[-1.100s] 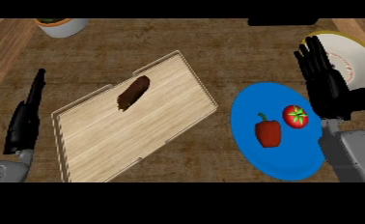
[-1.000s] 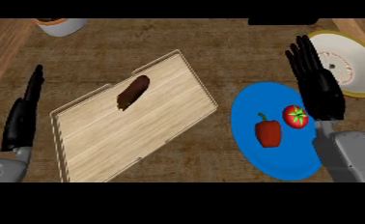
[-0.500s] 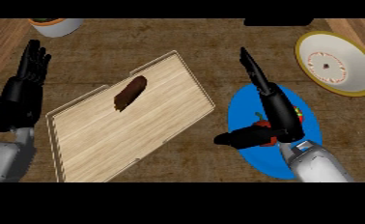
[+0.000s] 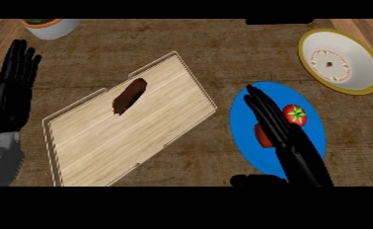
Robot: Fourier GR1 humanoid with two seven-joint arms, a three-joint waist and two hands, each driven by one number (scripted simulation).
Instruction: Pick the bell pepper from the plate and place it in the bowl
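Observation:
A blue plate (image 4: pixel 247 104) lies on the wooden counter at the right. On it sits a red tomato (image 4: pixel 295 115), and a red bell pepper (image 4: pixel 261 136) shows only as a sliver beside my right hand (image 4: pixel 291 146). That hand hangs over the plate with straight fingers pointing away from me and the thumb spread low at the left; it covers most of the pepper. The bowl (image 4: pixel 337 61), white with a yellow rim, stands at the far right. My left hand (image 4: pixel 16 85) rests open at the left edge, fingers up.
A light wooden cutting board (image 4: pixel 175 124) with a raised rim lies in the middle, a dark brown oblong food item (image 4: pixel 130 95) on it. A white pot (image 4: pixel 51 26) stands at the top left corner.
My right hand has moved from beside the bowl down and left over the blue plate, now covering most of the bell pepper. The view has shifted slightly; the left hand has moved up and turned, showing its spread fingers.

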